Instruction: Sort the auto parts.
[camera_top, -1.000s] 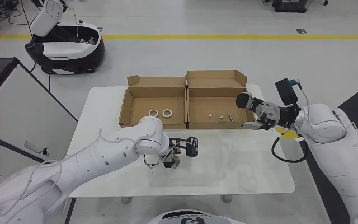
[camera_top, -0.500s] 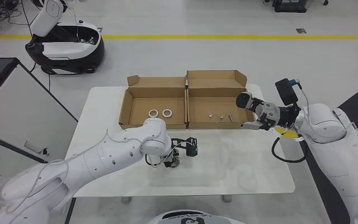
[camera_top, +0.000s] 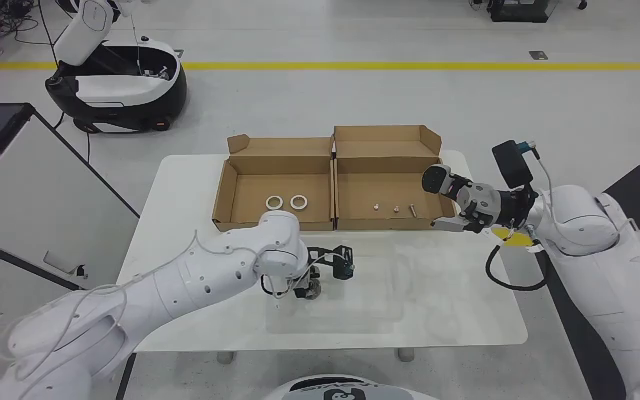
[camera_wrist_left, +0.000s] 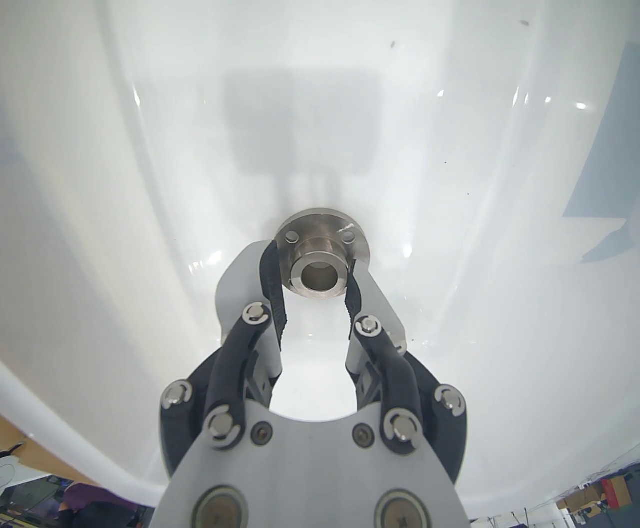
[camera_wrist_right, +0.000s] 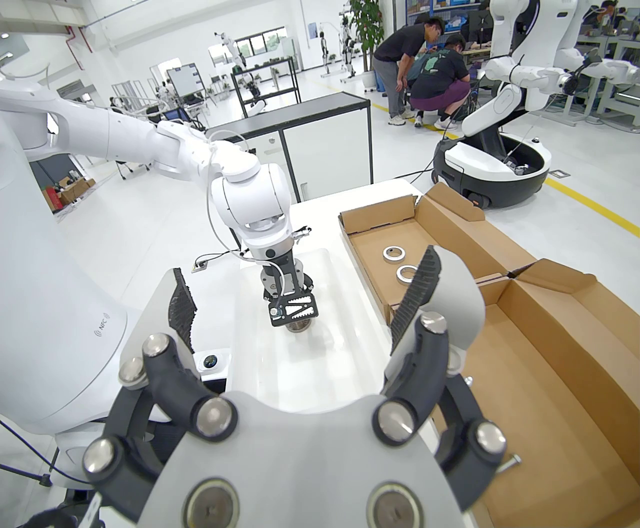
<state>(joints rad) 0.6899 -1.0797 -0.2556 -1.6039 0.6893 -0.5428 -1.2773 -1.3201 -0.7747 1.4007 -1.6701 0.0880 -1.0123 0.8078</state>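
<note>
Left claw (camera_wrist_left: 311, 274) closing around one flanged bushing (camera_wrist_left: 322, 232), right claw (camera_wrist_right: 304, 270) spread wide, two rings (camera_wrist_right: 395, 253) in one box (camera_wrist_right: 450, 240)

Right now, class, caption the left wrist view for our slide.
Left end effector part open around a flanged metal bushing's hub, white table behind.

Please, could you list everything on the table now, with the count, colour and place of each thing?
table: one, white, in front of the robot.
cardboard boxes: two, brown, open, side by side at the table's far edge.
metal rings: two, silver-white, in the left box.
small metal parts: three, silver, in the right box.
tray: one, translucent, on the table before the boxes.
flanged bushing: one, silver, in the tray.
left gripper: black fingers, part open around the flanged bushing.
right gripper: black fingers, open, above the right box's outer wall.
</note>
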